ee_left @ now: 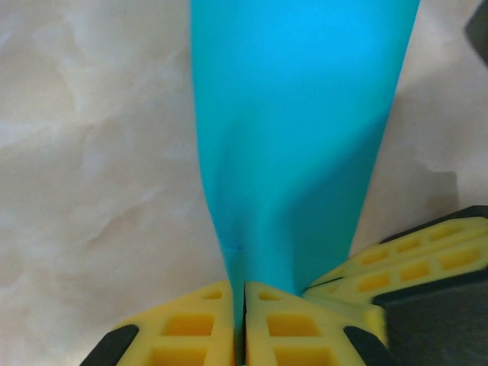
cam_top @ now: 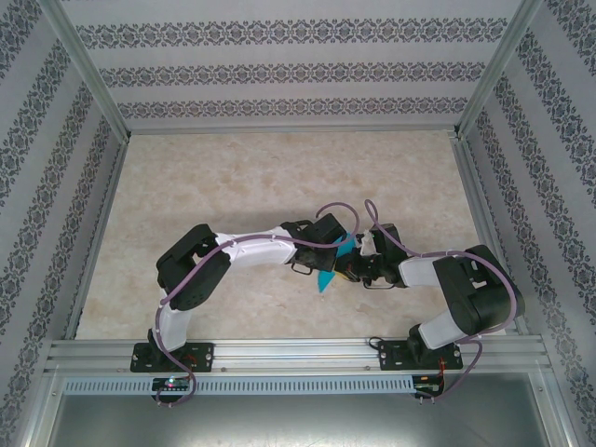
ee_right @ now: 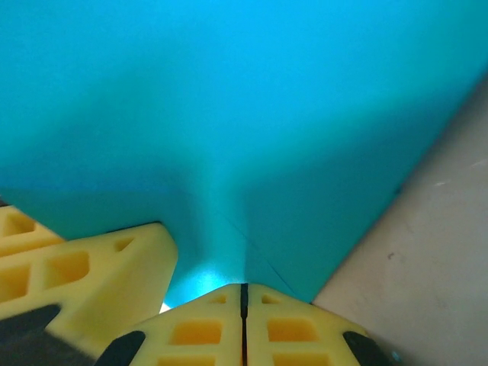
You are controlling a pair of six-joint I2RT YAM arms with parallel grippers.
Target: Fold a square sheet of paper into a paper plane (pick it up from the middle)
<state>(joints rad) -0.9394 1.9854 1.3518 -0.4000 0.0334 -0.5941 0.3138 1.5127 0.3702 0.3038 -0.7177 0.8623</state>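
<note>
**Both tools grip the turquoise paper sheet (cam_top: 325,279) over the worktop (cam_top: 233,177)**

The sheet sits over the middle of the marbled worktop, toward its near edge, with the two arms meeting on it. The left tool (ee_left: 244,293) is clenched on the paper. Its yellow fingers (ee_left: 191,324) press together, and the sheet leaves the seam narrow and widens farther out. The right tool (ee_right: 244,293) is clenched on the same sheet, just beside the left one, and the paper spreads broadly past its fingertips.

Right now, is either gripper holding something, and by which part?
Both hold the thin turquoise-blue paper sheet: the left gripper and the right gripper each pinch it at an edge, close together.
</note>
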